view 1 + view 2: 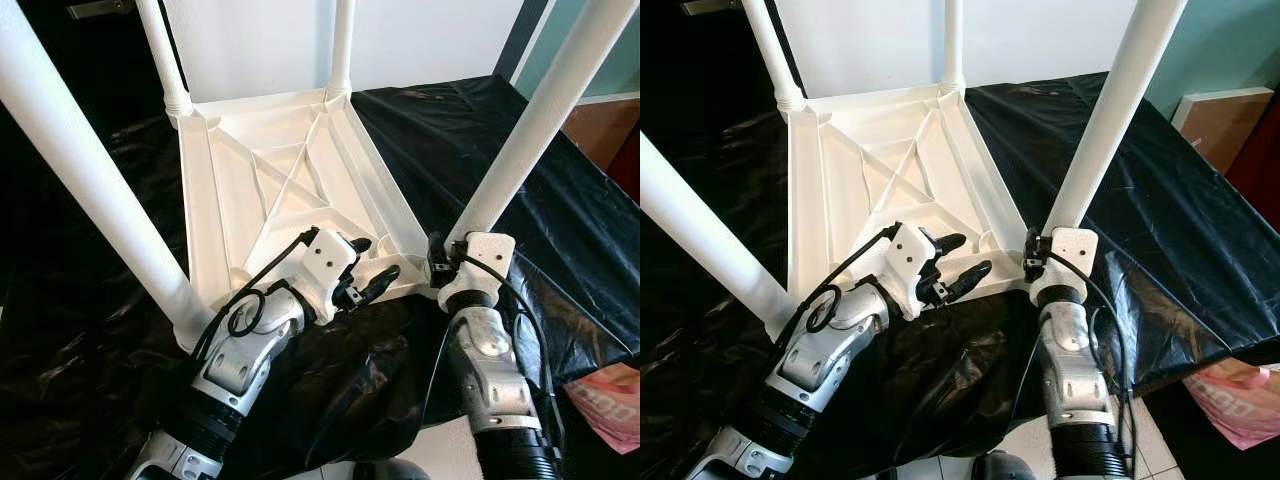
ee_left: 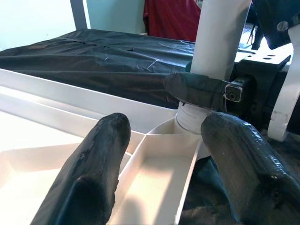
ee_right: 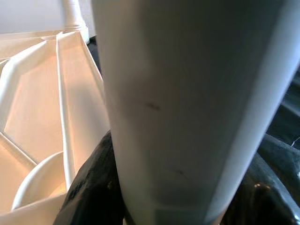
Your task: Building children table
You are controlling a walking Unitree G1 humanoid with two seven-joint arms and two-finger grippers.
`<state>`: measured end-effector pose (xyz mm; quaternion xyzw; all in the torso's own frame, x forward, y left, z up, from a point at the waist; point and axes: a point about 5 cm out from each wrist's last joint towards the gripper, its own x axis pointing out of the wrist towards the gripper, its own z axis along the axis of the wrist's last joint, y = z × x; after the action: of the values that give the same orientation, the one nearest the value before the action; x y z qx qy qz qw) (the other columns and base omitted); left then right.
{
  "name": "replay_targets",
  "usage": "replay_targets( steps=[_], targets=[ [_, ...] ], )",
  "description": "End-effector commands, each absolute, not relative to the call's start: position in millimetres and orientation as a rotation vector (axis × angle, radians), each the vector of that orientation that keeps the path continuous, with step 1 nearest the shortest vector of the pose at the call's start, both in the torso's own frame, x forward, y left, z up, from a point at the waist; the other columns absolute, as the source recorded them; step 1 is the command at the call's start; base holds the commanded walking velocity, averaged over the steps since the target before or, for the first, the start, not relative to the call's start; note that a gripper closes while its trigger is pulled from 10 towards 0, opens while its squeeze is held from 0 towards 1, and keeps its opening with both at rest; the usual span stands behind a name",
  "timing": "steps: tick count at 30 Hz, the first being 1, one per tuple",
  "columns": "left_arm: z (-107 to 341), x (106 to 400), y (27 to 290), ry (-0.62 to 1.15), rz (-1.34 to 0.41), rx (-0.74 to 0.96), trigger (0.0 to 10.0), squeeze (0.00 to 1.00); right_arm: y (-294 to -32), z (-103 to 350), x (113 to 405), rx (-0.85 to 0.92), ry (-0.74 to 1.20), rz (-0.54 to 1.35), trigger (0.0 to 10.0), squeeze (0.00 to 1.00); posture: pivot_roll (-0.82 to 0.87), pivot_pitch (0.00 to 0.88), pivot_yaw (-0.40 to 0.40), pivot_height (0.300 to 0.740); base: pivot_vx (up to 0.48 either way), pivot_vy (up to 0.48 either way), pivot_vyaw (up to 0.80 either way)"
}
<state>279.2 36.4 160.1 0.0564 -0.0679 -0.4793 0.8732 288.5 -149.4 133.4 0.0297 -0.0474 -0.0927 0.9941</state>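
Note:
A white children's table [image 1: 290, 180] lies upside down on a black sheet, its four white legs pointing up. My right gripper [image 1: 443, 262] is shut on the near right leg [image 1: 540, 120] at its base, where it meets the table's corner. In the right wrist view that leg [image 3: 187, 93] stands between the black fingers [image 3: 89, 187]. My left gripper [image 1: 372, 262] is open, hovering over the table's near rim just left of that corner, holding nothing. The left wrist view has its fingers [image 2: 93, 164] apart over a ribbed pocket, facing the leg [image 2: 218, 33].
The black sheet [image 1: 500, 130] covers the surface around the table. The near left leg [image 1: 90, 190] rises close beside my left arm. A pink package [image 1: 610, 395] lies at the lower right, and a wooden cabinet [image 1: 1210, 110] stands to the right.

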Motion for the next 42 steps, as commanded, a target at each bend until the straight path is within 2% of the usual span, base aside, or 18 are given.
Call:
replay_targets(
  steps=[1,12,13,21,22,26,27,29,31,34,36,38,40,41,42],
  targets=[
    [154.9,274.4,32.0,-0.12,-1.089,0.126,10.0,0.0,-147.3,110.4,282.3,0.074,0.017,-0.203,10.0,0.0,-0.02,0.093,-0.043,0.74,0.0,0.0,0.0],
    [154.6,275.3,33.5,-0.121,-1.089,0.137,10.0,0.0,-150.6,119.7,281.8,0.059,-0.033,-0.183,10.0,0.0,-0.02,0.087,-0.041,0.74,0.0,0.0,0.0],
    [154.4,275.1,33.5,-0.12,-1.091,0.137,10.0,0.0,-152.5,122.1,281.9,0.065,-0.05,-0.161,10.0,1.0,-0.02,0.085,-0.039,0.74,0.0,0.0,0.0],
    [153.0,272.5,35.1,-0.113,-1.105,0.142,10.0,0.0,-170.0,134.3,280.7,0.042,-0.126,-0.001,10.0,1.0,-0.02,0.092,-0.037,0.74,0.0,0.0,0.0],
    [152.4,271.5,36.9,-0.108,-1.112,0.145,10.0,0.0,-176.0,137.6,280.0,0.031,-0.137,0.07,10.0,0.83,-0.02,0.094,-0.036,0.74,0.0,0.0,0.0],
    [152.2,271.2,37.8,-0.107,-1.114,0.146,10.0,0.0,-177.7,138.8,279.6,0.027,-0.141,0.099,10.0,0.83,-0.02,0.094,-0.035,0.74,0.0,0.0,0.0],
    [152.3,270.1,38.6,-0.105,-1.122,0.14,10.0,0.0,-179.4,140.0,279.1,0.026,-0.14,0.151,10.0,0.0,-0.02,0.096,-0.035,0.74,0.0,0.0,0.0],
    [152.3,270.1,38.6,-0.105,-1.122,0.14,10.0,0.0,-179.4,140.0,279.1,0.026,-0.14,0.151,10.0,0.0,-0.02,0.096,-0.035,0.74,0.0,0.0,0.0],
    [153.2,268.3,39.4,-0.102,-1.138,0.13,10.0,0.0,-180.3,142.0,279.2,-0.014,-0.134,0.311,10.0,0.0,-0.02,0.1,-0.034,0.74,0.0,0.0,0.0],
    [153.2,268.3,39.4,-0.102,-1.138,0.13,10.0,0.0,-180.3,142.0,279.2,-0.014,-0.134,0.311,10.0,0.0,-0.02,0.1,-0.034,0.74,0.0,0.0,0.0],
    [153.9,266.9,38.8,-0.093,-1.159,0.114,10.0,0.0,-181.1,143.8,284.1,-0.052,-0.12,0.438,10.0,0.0,-0.02,0.096,-0.032,0.74,0.0,0.0,0.0],
    [153.9,266.9,38.8,-0.093,-1.159,0.114,10.0,0.0,-181.1,143.8,284.1,-0.052,-0.12,0.438,10.0,0.0,-0.02,0.096,-0.032,0.74,0.0,0.0,0.0],
    [154.4,264.8,37.2,-0.087,-1.181,0.104,10.0,0.0,-179.3,144.4,293.7,-0.095,-0.102,0.531,10.0,0.0,0.0,0.093,-0.044,0.74,0.0,0.0,0.0],
    [154.2,263.9,36.3,-0.084,-1.188,0.106,10.0,0.0,-178.2,144.5,297.6,-0.119,-0.096,0.572,2.6,0.0,0.0,0.09,-0.049,0.74,0.0,0.0,0.0],
    [154.2,263.9,36.3,-0.084,-1.188,0.106,10.0,0.0,-178.2,144.5,297.6,-0.119,-0.096,0.572,2.6,0.0,0.0,0.09,-0.049,0.74,0.0,0.0,0.0]
  ],
)
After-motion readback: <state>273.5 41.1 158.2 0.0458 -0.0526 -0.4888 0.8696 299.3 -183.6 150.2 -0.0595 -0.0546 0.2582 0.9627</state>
